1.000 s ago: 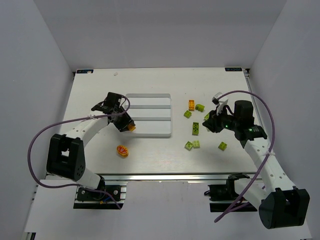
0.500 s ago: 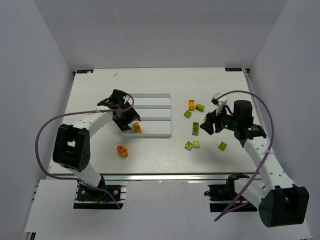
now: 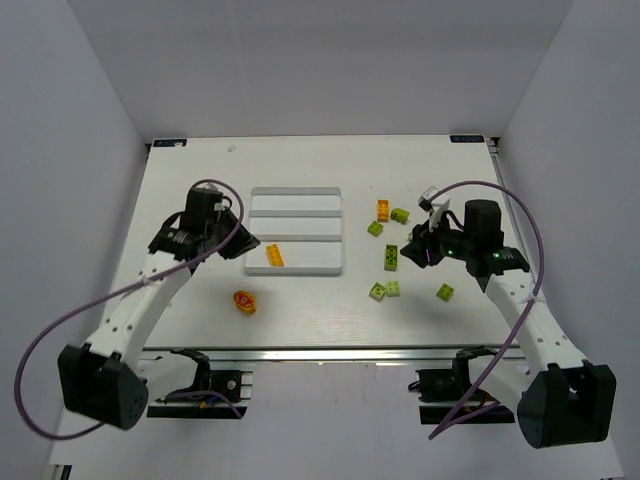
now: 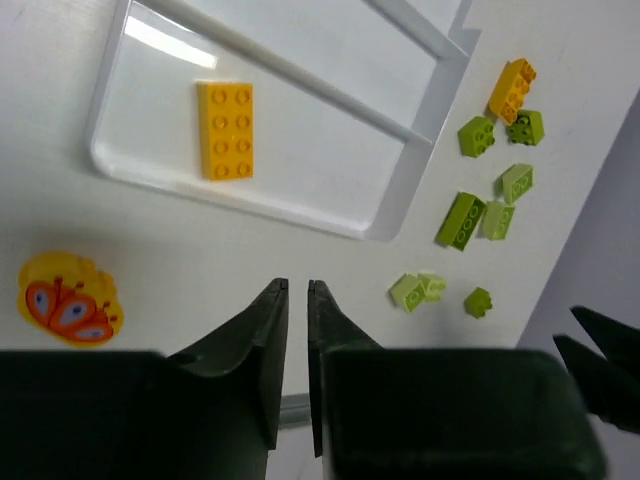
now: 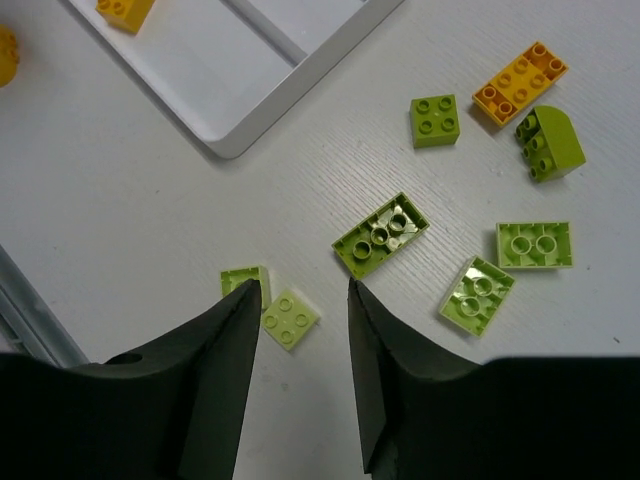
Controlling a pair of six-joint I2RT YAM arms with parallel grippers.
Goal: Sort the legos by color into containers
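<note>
The white tray has three long compartments. One flat orange lego lies in the nearest one; it also shows in the left wrist view. My left gripper is shut and empty, just left of the tray's near corner. Several lime green legos and one orange lego lie scattered right of the tray. My right gripper is open and empty above a pale green square lego, next to an upturned long green lego.
An orange butterfly-shaped piece lies on the table in front of the tray, also in the left wrist view. The tray's rim is up and left of the right gripper. White walls enclose the table.
My left gripper let go of the orange lego in the tray's nearest compartment and pulled back to the left. My right gripper opened wider above the green legos.
</note>
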